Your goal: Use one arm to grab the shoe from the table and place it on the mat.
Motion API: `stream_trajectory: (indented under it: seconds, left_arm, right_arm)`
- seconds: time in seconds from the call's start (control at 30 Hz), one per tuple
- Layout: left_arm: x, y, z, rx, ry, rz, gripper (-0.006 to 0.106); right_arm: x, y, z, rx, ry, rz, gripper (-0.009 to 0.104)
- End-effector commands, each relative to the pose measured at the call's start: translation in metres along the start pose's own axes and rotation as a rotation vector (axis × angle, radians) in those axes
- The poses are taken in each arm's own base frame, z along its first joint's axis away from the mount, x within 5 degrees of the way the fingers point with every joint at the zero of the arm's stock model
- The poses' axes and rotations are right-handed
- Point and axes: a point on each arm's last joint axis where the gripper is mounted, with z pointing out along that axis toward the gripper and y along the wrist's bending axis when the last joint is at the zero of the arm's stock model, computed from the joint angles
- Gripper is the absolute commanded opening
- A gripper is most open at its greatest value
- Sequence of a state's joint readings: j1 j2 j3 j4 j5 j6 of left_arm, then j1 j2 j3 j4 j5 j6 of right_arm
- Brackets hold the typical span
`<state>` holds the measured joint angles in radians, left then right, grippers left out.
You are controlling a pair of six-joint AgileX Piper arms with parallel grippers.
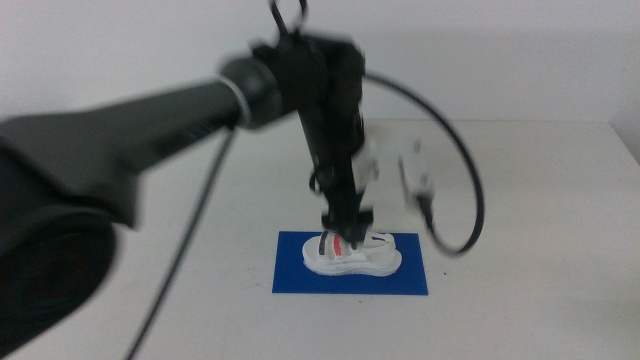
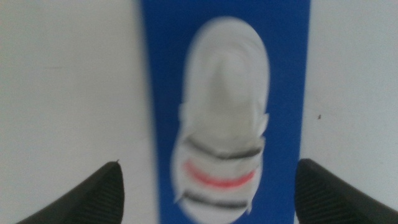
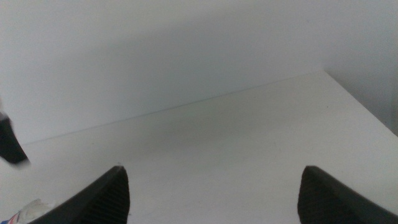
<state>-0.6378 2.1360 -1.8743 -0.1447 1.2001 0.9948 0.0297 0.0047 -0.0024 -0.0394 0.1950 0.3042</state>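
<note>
The white shoe (image 1: 357, 256) with two dark grey straps and one red strap lies on the blue mat (image 1: 300, 276) on the white table (image 1: 540, 200). The dark left arm (image 1: 170, 110) reaches in from the left, and its gripper (image 1: 347, 226) hangs straight above the shoe's strapped end. In the left wrist view the shoe (image 2: 224, 93) lies lengthwise on the mat (image 2: 289, 74). The left gripper (image 2: 209, 167) is open, with a jaw on each side of the shoe and not touching it. The right gripper (image 3: 212, 169) is open and empty and is out of the middle view.
A black cable (image 1: 470, 170) loops out from the left arm to the right of the shoe. The right wrist view shows the bare table (image 3: 236, 143) up to its far edge, the wall behind, and a dark blurred part (image 3: 9, 144) at one side.
</note>
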Motion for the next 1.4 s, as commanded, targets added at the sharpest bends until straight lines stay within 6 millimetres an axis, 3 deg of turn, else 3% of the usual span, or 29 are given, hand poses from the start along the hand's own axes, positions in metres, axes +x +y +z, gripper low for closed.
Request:
stream_trajectory:
  seconds: [0.0,0.17,0.3,0.47,0.57,0.73,1.1,1.23,1.37]
  left_arm:
    - [-0.002,-0.005,-0.055,-0.092,-0.060,-0.038,0.094]
    - [0.010,-0.024,-0.142,-0.223,-0.204,-0.161,0.094]
    - [0.035,-0.047,-0.200,-0.227,-0.385,-0.344,0.094]
    - [0.092,-0.085,-0.225,-0.216,-0.437,-0.597,0.094]
    - [0.120,-0.112,-0.234,-0.326,-0.530,-0.732,0.094]
    - [0.158,-0.160,-0.230,-0.486,-0.654,-0.924,0.094]
    - [0.199,-0.251,-0.207,-0.876,-1.012,-0.935,0.094]
    - [0.214,-0.265,-0.185,-1.027,-1.068,-0.906,0.094]
    - [0.233,-0.276,-0.144,-1.060,-1.105,-1.026,0.094]
  right_arm:
    - [0.000,0.000,0.000,-0.003,-0.011,-0.013,0.079]
    - [0.000,0.000,0.000,-0.003,-0.011,-0.013,0.079]
    - [0.000,0.000,0.000,-0.003,-0.011,-0.013,0.079]
    - [0.000,0.000,0.000,-0.003,-0.011,-0.013,0.079]
    - [0.000,0.000,0.000,-0.003,-0.011,-0.013,0.079]
    - [0.000,0.000,0.000,-0.003,-0.011,-0.013,0.079]
    - [0.000,0.000,0.000,-0.003,-0.011,-0.013,0.079]
    - [0.000,0.000,0.000,-0.003,-0.011,-0.013,0.079]
    - [0.000,0.000,0.000,-0.003,-0.011,-0.013,0.079]
